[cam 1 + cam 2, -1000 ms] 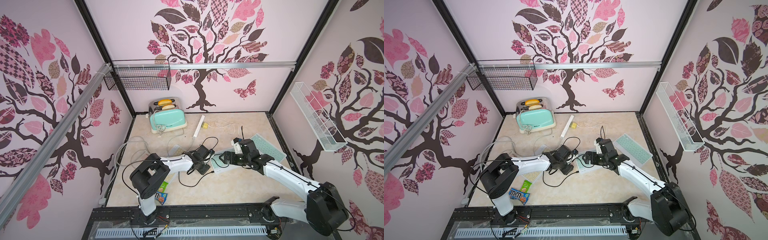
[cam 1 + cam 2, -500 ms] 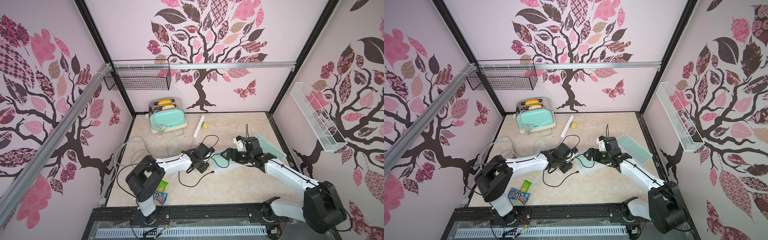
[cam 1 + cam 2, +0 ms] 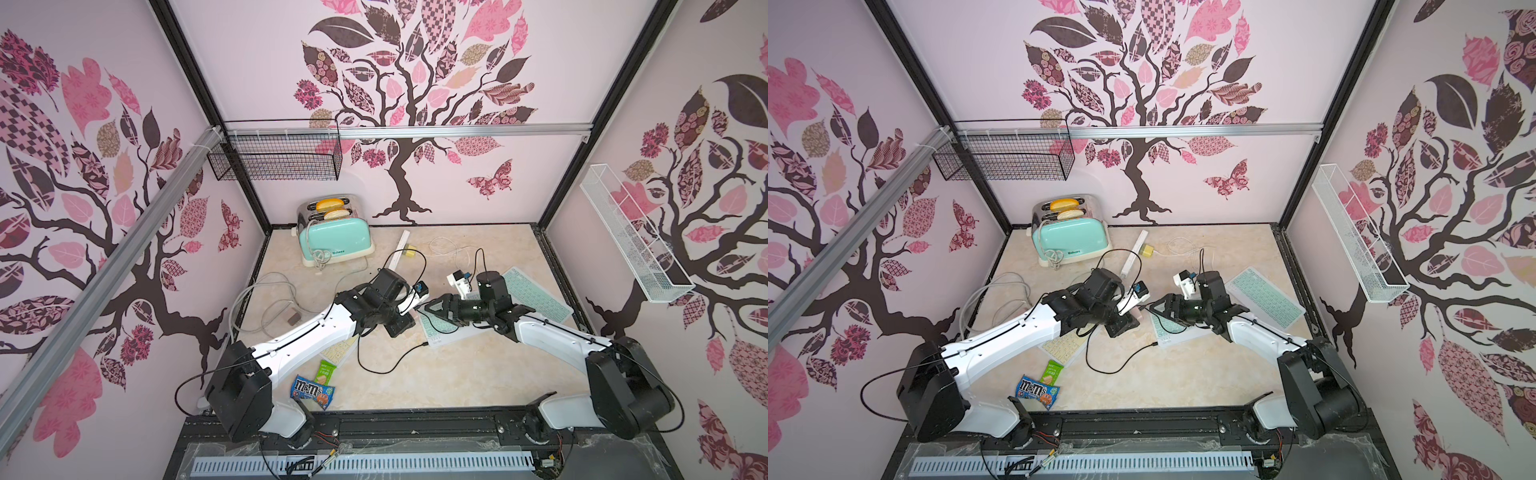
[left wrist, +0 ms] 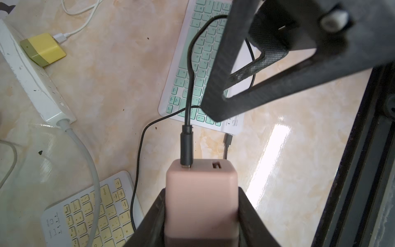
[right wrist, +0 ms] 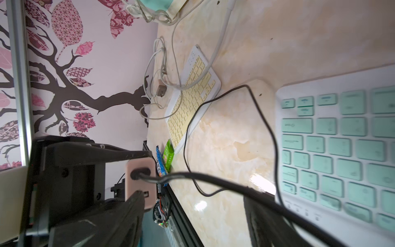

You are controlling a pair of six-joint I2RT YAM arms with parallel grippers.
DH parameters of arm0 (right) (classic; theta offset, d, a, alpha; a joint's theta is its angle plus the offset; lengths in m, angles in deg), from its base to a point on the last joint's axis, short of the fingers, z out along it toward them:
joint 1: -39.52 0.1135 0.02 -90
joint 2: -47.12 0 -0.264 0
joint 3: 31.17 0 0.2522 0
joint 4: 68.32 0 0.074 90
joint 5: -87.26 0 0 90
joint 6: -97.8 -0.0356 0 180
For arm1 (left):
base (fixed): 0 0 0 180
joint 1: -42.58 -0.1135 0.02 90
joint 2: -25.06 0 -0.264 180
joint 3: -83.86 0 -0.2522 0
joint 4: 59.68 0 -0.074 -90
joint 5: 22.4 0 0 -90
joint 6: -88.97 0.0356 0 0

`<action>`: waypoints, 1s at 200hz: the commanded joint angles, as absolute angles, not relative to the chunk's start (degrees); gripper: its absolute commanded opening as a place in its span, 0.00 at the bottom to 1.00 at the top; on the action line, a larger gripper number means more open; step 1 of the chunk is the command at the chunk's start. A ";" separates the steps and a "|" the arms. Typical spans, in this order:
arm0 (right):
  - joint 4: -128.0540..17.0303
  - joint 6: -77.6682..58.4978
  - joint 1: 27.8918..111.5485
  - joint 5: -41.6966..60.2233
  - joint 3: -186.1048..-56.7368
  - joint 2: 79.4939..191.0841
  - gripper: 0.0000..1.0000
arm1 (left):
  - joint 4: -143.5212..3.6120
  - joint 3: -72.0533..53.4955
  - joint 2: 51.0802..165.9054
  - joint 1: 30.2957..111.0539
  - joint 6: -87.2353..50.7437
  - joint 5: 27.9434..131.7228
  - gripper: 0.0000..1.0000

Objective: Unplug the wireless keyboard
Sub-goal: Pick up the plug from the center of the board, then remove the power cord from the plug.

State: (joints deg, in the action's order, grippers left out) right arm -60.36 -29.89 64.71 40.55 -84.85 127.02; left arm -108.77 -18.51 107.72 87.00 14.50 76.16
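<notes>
My left gripper (image 4: 202, 198) is shut on a pink charger block (image 4: 202, 181), held above the table. A black cable's plug (image 4: 187, 145) sits in the block's end face. The cable loops over a mint-keyed wireless keyboard (image 4: 203, 53), and its other end (image 4: 227, 140) is plugged into the keyboard's edge. My right gripper (image 5: 192, 213) is open and faces the block (image 5: 140, 184); the black cable (image 5: 213, 181) runs between its fingers. In both top views the two grippers (image 3: 424, 307) (image 3: 1144, 311) meet tip to tip over the keyboard (image 3: 440, 332).
A yellow-keyed keyboard (image 3: 338, 353) lies under the left arm. A second mint keyboard (image 3: 536, 295) lies at the right. A toaster (image 3: 334, 237), a power strip (image 3: 401, 249) with a yellow charger (image 3: 410, 250), white cables (image 3: 257, 299) and snack packs (image 3: 311, 390) are around.
My right gripper has moved left up to the charger block and its jaws have narrowed. The left gripper tightened slightly on the block and has lifted it well up.
</notes>
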 commanded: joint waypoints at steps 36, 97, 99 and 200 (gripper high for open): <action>-82.73 -44.44 66.85 42.80 -82.95 131.70 0.64 | -111.37 -17.77 106.59 85.66 17.18 81.21 0.00; -83.26 -40.59 67.20 43.07 -82.15 129.97 0.60 | -113.38 -15.75 106.61 80.86 17.44 92.80 0.00; -83.64 -40.27 67.20 43.19 -82.01 129.87 0.60 | -113.42 -15.69 106.58 80.54 17.43 93.70 0.00; -109.27 -43.27 67.81 51.28 -78.88 133.97 0.49 | -122.04 -11.62 110.82 74.02 21.12 116.10 0.00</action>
State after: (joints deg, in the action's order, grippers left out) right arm -98.53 -39.97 67.16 48.62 -79.54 131.70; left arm -120.29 -13.54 109.79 74.61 19.99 110.32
